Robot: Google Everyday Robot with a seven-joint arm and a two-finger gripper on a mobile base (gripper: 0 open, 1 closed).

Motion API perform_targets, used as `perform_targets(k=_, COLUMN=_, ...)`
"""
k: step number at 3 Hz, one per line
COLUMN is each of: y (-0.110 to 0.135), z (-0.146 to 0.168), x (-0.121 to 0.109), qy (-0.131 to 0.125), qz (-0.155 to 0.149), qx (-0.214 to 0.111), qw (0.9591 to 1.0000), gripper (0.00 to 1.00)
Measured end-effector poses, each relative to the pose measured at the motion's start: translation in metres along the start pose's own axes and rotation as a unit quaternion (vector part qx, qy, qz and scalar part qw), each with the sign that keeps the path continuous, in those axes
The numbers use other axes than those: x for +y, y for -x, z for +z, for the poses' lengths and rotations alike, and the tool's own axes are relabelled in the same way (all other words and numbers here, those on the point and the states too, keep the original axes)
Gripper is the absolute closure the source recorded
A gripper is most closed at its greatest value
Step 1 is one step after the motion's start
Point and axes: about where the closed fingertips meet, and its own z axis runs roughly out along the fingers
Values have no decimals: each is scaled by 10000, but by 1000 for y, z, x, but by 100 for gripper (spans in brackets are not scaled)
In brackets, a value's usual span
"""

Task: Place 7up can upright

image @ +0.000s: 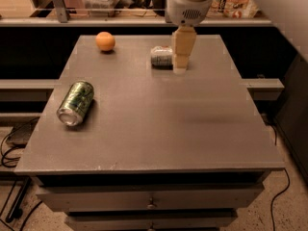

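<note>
Risk at the grasp stage of setting the 7up can [161, 56] upright. The can lies on its side near the far edge of the tabletop [159, 129], a little right of that edge's middle, with its long axis parallel to the edge. The gripper [180, 67] hangs at the can's right-hand end, tip well above the surface and overlapping that end in this view; contact cannot be confirmed. Whether the gripper is spread or closed, and whether it has any hold on the can, cannot be told either — it presents as a single pale column. Likely failures, judged from this layout: a descent onto the rounded wall rather than around it would nudge the can, and a lying can rolls freely, here toward the far edge or back toward the near one. A grip taken at the very end rather than mid-body could let the can pivot or slip while being tipped up, and a release before the base sits flat would let it topple again. Arm pose: the white wrist housing [189, 6] enters from above the far edge, with the gripper pointing down at a tilt. Bystanders lie well apart — a green can [76, 102] on its side near the left edge, an orange [105, 41] by the far left corner.
</note>
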Motion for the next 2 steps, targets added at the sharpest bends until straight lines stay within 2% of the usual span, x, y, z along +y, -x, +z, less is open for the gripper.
perform_targets(k=1, y=-1, z=22, x=-15, qy=-21, qz=88, qx=195, qw=9998, gripper=0)
perform_targets(k=2, y=1, z=51, x=-40, qy=-105, qz=10, qx=344, qw=9994, gripper=0)
